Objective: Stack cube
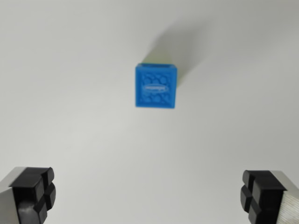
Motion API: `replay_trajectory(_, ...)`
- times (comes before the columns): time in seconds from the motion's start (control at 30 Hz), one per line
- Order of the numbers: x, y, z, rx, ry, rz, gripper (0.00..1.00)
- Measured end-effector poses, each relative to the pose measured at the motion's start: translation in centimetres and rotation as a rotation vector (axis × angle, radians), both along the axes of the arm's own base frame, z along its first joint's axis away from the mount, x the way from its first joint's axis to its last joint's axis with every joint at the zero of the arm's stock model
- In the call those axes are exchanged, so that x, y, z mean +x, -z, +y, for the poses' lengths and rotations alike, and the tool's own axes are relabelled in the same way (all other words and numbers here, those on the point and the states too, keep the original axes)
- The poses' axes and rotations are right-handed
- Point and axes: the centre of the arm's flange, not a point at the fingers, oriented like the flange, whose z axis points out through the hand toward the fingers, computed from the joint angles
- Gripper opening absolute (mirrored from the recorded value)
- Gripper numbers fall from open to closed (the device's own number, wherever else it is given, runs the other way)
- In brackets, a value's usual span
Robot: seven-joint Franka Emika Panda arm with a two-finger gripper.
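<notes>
A blue cube [156,87] with a patterned top face sits on the white surface in the upper middle of the wrist view. A thin green edge peeks out along its far side, so it may rest on another block, mostly hidden. My gripper [148,196] hangs above and nearer the bottom edge of the view, open wide with nothing between its black fingertips [35,189]. The cube lies ahead of the gap between the fingers, apart from both.
The white tabletop [70,116] fills the view. A soft shadow [180,49] falls from the cube toward the upper right.
</notes>
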Motion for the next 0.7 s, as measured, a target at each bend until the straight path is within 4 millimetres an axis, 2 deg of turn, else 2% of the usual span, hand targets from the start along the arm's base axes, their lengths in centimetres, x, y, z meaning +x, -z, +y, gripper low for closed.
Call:
replay_trajectory(0.43,0.1,-3.3,0.0,0.000,0.000,0.000,1.00)
replay_trajectory(0.7,0.1,-4.4,0.0,0.000,0.000,0.000,1.00)
